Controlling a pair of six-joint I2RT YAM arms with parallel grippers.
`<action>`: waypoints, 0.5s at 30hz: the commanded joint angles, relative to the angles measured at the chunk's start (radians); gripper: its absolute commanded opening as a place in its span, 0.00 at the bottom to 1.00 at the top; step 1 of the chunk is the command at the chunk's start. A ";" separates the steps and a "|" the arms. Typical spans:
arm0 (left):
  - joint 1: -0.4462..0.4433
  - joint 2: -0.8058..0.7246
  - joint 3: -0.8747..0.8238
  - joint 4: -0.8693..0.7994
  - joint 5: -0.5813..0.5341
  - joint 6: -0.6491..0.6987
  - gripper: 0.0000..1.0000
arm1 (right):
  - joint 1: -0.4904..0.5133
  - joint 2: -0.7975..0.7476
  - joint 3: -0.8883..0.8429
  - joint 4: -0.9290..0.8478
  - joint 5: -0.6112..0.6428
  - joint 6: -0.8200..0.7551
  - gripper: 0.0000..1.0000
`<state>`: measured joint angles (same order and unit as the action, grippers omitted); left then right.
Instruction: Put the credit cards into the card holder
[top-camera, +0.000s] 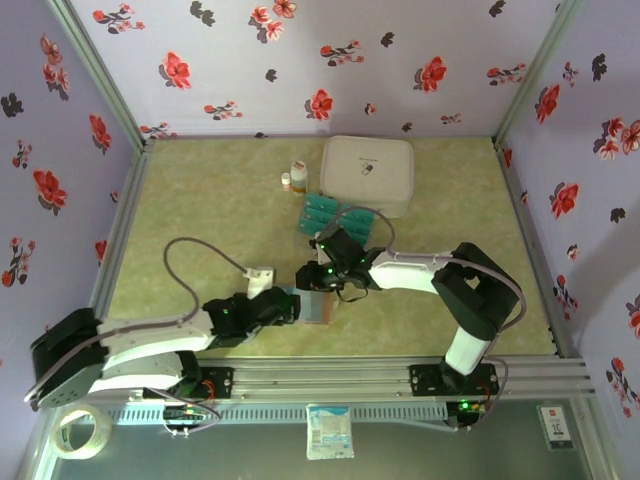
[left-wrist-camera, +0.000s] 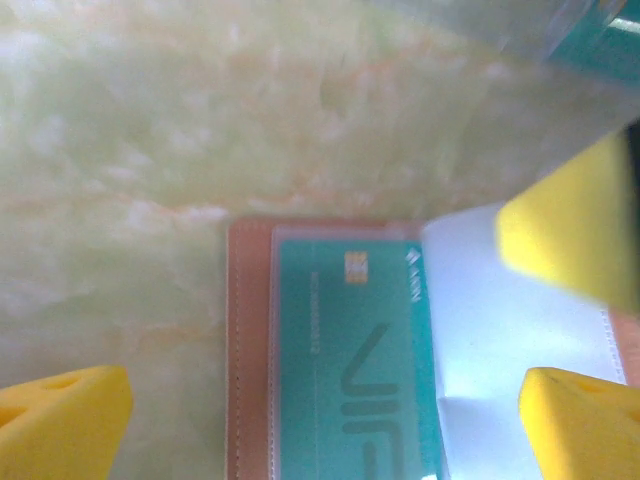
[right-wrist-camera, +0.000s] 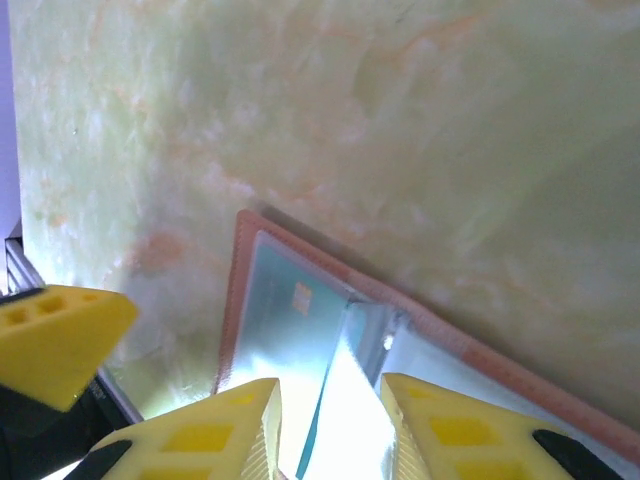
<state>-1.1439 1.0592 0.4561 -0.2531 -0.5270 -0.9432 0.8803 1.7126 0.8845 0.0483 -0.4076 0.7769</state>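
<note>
Yellow fingers (left-wrist-camera: 60, 420) of the left gripper (left-wrist-camera: 320, 405) stand spread as wide as they go, one on either side of the open card holder (left-wrist-camera: 245, 350), and grip nothing. Between them lies a teal card (left-wrist-camera: 340, 370), already tucked under a clear pocket beside the holder's brown edge. Just past this gripper's right-hand finger is the right gripper (right-wrist-camera: 330, 385). Its fingers are drawn near together about a loose clear leaf (right-wrist-camera: 350, 340) of the holder. The leaf fills the gap between them, but whether they truly pinch it I cannot tell.

The job looks begun but not finished. One card is seated, and the pale pocket under the raised leaf looks bare, so it is likely the next to be filled. Beyond the right gripper's fingertips, well apart from the holder, more spare cards (top-camera: 325, 212) lie grouped together, waiting to be brought over.

Farther out past those fingertips stand two small bottles (top-camera: 297, 176), and beside them sits a white zipped case (top-camera: 368, 175).

Behind both sets of fingers, a metal rail (top-camera: 330, 385) carries the arm bases. Under the fingers a pale green marbled mat (top-camera: 200, 200) spreads away from them. Lilac walls (top-camera: 300, 60) printed with red and dark flowers close it in on three sides.
</note>
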 joint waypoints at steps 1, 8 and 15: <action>0.023 -0.147 0.043 -0.164 -0.089 -0.006 1.00 | 0.028 -0.021 0.034 -0.013 0.007 0.028 0.32; 0.092 -0.337 0.063 -0.307 -0.109 0.005 1.00 | 0.084 0.043 0.105 -0.008 0.028 0.057 0.32; 0.117 -0.327 0.094 -0.341 -0.099 0.049 1.00 | 0.124 0.137 0.194 -0.004 0.044 0.079 0.35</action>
<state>-1.0378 0.7277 0.5083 -0.5426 -0.5953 -0.9283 0.9890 1.8076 1.0382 0.0486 -0.3874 0.8288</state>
